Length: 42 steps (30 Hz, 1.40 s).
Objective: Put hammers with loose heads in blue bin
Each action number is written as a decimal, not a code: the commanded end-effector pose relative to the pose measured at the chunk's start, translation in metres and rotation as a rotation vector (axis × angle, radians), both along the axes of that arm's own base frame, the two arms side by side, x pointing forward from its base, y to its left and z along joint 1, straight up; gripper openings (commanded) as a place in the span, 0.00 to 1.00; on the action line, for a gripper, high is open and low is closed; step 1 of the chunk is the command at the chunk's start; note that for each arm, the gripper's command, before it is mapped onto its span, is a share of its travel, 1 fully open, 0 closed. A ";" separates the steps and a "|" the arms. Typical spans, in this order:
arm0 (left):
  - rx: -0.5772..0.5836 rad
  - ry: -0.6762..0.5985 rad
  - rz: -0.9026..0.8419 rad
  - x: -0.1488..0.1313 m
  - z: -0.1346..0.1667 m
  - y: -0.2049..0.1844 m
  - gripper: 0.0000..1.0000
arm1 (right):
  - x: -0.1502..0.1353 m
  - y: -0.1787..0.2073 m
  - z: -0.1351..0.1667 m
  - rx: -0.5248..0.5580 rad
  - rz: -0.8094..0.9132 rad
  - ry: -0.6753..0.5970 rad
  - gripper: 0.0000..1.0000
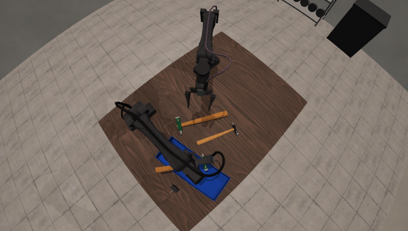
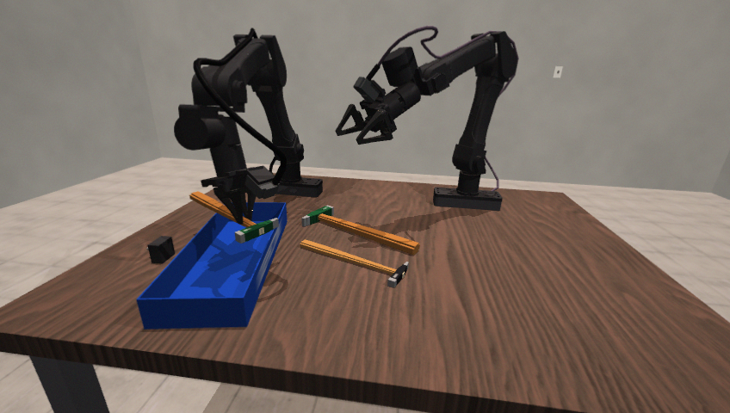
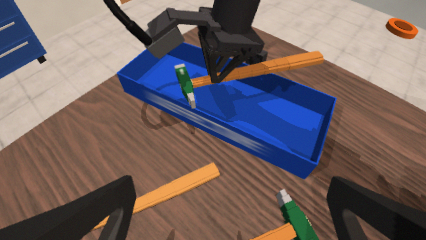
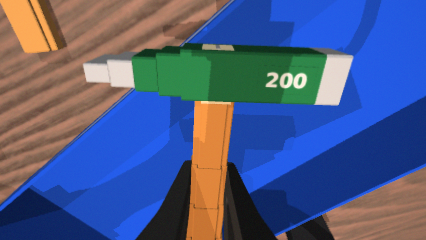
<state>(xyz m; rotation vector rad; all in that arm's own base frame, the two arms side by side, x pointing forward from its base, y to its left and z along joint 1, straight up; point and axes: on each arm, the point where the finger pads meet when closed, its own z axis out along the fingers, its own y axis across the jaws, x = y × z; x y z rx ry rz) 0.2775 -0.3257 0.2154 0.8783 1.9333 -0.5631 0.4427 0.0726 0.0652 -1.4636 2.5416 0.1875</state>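
Room light: dim, even.
Wall tone: grey, muted.
Tabletop (image 1: 257,85) (image 2: 460,327) (image 3: 65,165) shadows: soft-edged.
Bin (image 1: 213,187) (image 2: 194,311) (image 3: 225,132) (image 4: 150,130) side: pale glare streaks.
Top view: edges bowed.

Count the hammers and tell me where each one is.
3: a green-headed hammer held above the blue bin; a second green-headed hammer and a black-headed hammer lying side by side on the table.

A dark brown wood-grain rectangular table top (image 1: 257,94) (image 2: 486,317) (image 3: 100,150) (image 4: 30,115) carries a long open blue rectangular bin (image 1: 222,189) (image 2: 194,313) (image 3: 220,131) (image 4: 120,150), a small black block (image 1: 174,188) (image 2: 161,249) beside it, a green-headed hammer with a thick orange wooden handle (image 1: 204,119) (image 2: 368,232) (image 3: 300,222), and near that a black-headed hammer with a slimmer orange wooden handle (image 1: 214,136) (image 2: 350,257) (image 3: 175,190), both lying flat
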 end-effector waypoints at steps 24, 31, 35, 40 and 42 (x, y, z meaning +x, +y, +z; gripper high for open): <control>-0.021 -0.022 -0.002 0.003 0.014 -0.007 1.00 | 0.033 -0.024 0.018 0.028 -0.048 -0.063 0.10; -0.021 -0.022 -0.002 0.003 0.014 -0.007 1.00 | 0.034 -0.026 0.016 0.018 -0.395 -0.061 0.10; -0.021 -0.022 -0.002 0.003 0.014 -0.007 1.00 | 0.031 -0.026 0.016 0.014 -0.553 -0.055 0.10; -0.021 -0.022 -0.002 0.003 0.014 -0.007 1.00 | 0.030 -0.026 0.016 0.012 -0.663 -0.053 0.10; -0.021 -0.022 -0.002 0.003 0.014 -0.007 1.00 | 0.029 -0.026 0.016 0.010 -0.731 -0.051 0.10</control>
